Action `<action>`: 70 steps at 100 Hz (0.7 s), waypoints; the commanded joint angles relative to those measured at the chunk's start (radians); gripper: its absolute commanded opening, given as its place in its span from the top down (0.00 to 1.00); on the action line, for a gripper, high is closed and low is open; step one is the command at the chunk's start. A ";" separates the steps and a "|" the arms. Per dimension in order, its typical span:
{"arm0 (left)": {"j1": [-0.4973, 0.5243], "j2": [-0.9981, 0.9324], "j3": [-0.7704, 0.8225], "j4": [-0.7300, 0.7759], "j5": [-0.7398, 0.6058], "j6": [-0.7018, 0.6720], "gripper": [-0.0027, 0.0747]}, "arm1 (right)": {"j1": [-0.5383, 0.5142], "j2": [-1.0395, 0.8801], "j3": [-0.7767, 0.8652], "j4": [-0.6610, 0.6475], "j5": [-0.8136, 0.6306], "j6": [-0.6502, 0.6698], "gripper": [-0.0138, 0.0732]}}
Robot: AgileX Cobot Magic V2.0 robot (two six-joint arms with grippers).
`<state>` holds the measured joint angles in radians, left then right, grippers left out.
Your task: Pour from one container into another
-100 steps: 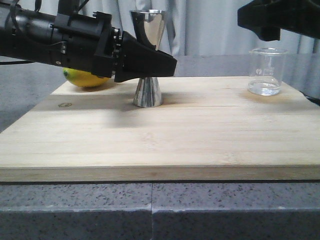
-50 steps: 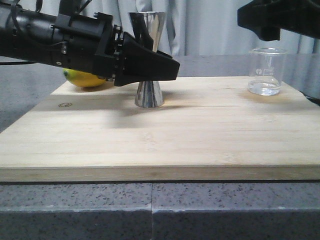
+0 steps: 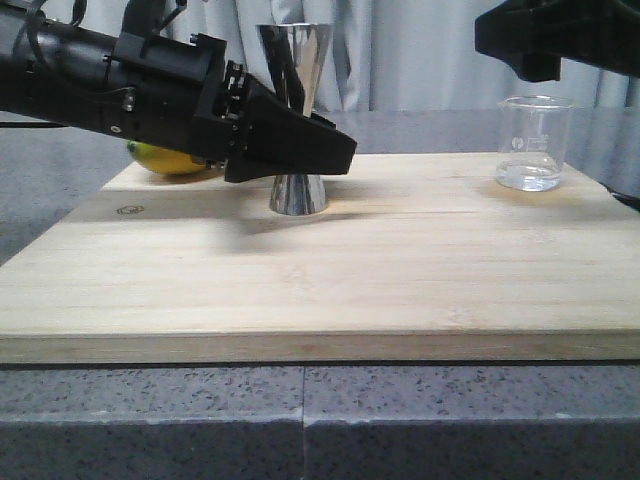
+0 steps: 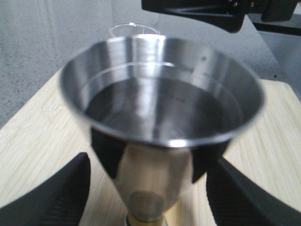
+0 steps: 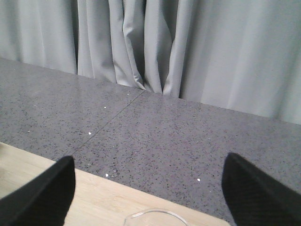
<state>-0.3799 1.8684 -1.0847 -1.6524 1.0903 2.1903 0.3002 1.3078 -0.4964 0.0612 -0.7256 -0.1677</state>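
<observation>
Here the left end effector [image 3: 335, 150] has its black ribbed fingers [image 4: 61, 193] spread either side of one steel hourglass jigger [image 3: 297, 115], upright on the wooden board [image 3: 320, 290]; its arm has tilted slightly since before. One clear glass beaker [image 3: 533, 142] stands well apart, beneath the spread right end effector [image 5: 148, 188]. One lemon [image 3: 160, 158] lies behind.

A pale bamboo cutting board [image 3: 320, 270] rests on the speckled grey stone counter [image 3: 300, 420]; on it stand a shiny steel hourglass jigger [image 3: 297, 120], a small clear glass beaker [image 3: 534, 142], and seemingly a yellow lemon [image 3: 165, 160] at its far-left edge
</observation>
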 commanded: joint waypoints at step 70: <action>0.005 -0.254 -0.031 0.281 -0.181 -0.315 0.34 | -0.006 -0.077 -0.120 -0.011 0.213 -0.007 0.18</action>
<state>-0.3799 1.6908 -1.0847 -1.3642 0.9049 1.9361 0.3002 1.2849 -0.5516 0.0612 -0.5250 -0.1677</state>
